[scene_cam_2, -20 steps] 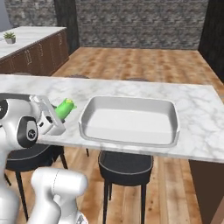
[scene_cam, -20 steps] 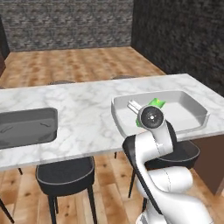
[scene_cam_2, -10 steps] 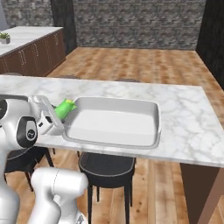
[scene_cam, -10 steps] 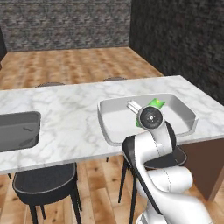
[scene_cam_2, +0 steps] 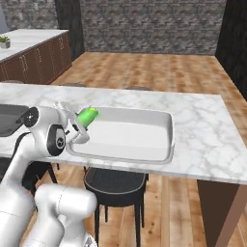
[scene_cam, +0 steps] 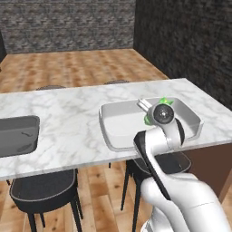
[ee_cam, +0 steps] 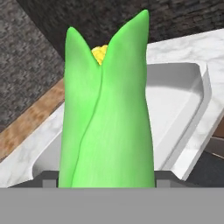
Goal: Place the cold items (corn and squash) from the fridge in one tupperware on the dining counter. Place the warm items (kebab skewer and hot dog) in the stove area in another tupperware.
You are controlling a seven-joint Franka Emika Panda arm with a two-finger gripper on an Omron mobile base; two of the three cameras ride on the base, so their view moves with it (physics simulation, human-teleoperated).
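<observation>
The claw (scene_cam_2: 81,126), shut on the green-husked, yellow-tipped corn cob (ee_cam: 107,113), hangs at the near rim of the empty white rectangular tupperware tub (scene_cam_2: 144,137) on the marbled desk (scene_cam_2: 202,120), so next comes reaching forward and releasing.

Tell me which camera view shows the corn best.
The hand view: the corn stands close up, green husk parted over a yellow tip, with the white tupperware behind. The right base view shows a small green end beside the gripper; the left base view shows green slivers behind the arm.
</observation>
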